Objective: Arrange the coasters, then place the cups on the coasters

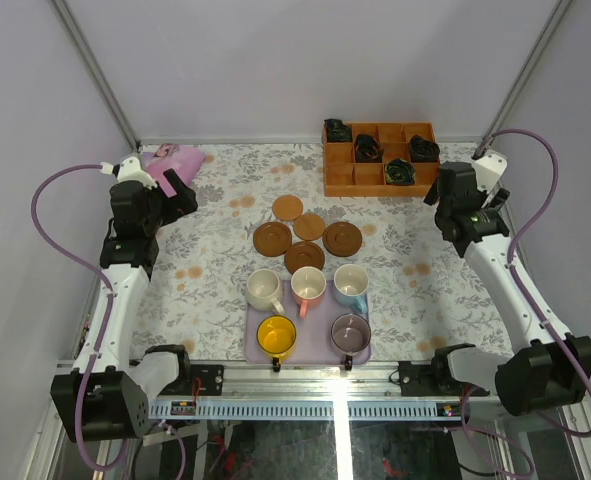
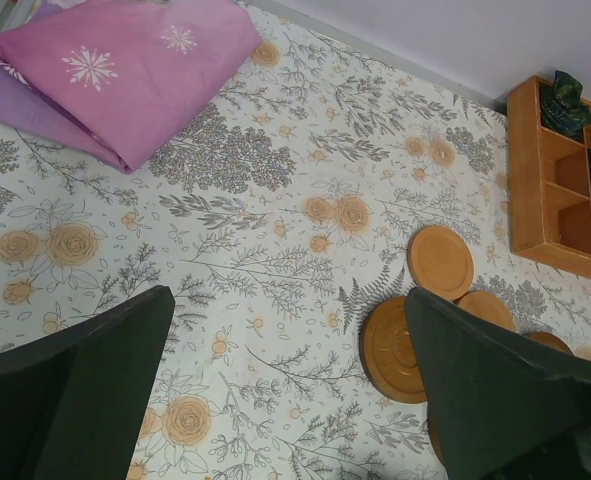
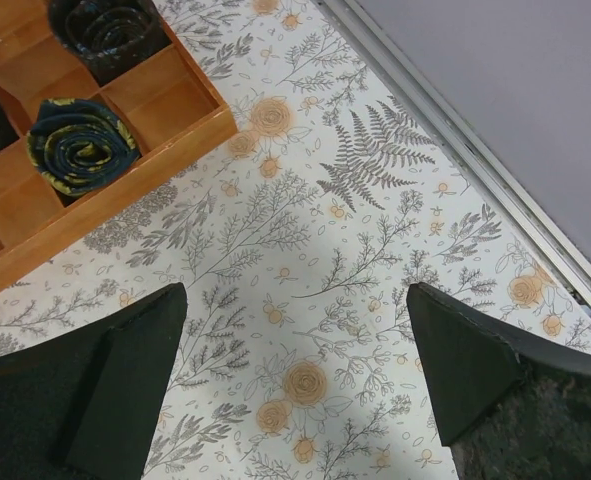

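Observation:
Several round brown coasters (image 1: 304, 257) lie loosely clustered at mid-table, some overlapping; the left wrist view shows the far one (image 2: 440, 262) and a nearer one (image 2: 395, 348) partly behind the right finger. Several cups stand on a lavender tray (image 1: 313, 342) at the near edge: cream-white (image 1: 264, 289), pink (image 1: 308, 287), light blue (image 1: 351, 284), yellow (image 1: 276, 337), purple-grey (image 1: 350, 332). My left gripper (image 1: 180, 192) (image 2: 287, 300) hovers open over bare cloth, left of the coasters. Over bare cloth at the back right, my right gripper (image 1: 439, 202) (image 3: 295, 290) is open too.
An orange-brown compartmented wooden box (image 1: 375, 188) (image 3: 125, 175) (image 2: 535, 200) holding dark rolled items (image 3: 80, 145) sits at the back right. A folded pink cloth (image 1: 170, 160) (image 2: 125, 70) lies at the back left corner. Frame posts and grey walls ring the flower-patterned table.

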Available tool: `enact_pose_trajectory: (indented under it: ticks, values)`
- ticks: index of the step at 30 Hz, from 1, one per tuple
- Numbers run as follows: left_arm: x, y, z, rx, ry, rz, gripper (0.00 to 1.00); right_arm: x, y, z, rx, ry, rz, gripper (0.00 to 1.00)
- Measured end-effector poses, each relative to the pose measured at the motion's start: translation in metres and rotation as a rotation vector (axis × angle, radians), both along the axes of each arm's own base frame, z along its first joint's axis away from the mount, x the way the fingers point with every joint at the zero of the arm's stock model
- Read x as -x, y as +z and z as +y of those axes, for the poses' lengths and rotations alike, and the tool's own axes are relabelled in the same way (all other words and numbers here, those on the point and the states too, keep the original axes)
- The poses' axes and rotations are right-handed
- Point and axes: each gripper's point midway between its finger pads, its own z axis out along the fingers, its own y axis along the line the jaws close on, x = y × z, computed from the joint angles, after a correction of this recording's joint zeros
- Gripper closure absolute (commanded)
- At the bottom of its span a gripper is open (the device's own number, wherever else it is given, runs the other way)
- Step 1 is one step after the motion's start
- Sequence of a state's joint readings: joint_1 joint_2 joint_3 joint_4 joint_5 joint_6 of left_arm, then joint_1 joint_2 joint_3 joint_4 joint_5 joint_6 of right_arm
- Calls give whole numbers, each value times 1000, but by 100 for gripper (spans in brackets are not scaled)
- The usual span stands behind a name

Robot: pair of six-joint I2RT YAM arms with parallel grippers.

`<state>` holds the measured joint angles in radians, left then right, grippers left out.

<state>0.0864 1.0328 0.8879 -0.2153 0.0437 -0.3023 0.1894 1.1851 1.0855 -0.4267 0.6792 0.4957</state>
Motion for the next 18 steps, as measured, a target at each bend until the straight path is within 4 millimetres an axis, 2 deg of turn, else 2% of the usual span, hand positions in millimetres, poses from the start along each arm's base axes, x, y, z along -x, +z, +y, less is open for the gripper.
enact_pose_trajectory:
  ticks: [8, 18]
  values:
    - [0, 0, -9, 17, -46, -2, 0, -2, -9, -2, 5, -28, 39, 1]
    - [-1, -5, -17, 35, -90, 5, 1, -4, -4, 0, -10, -21, 28, 1]
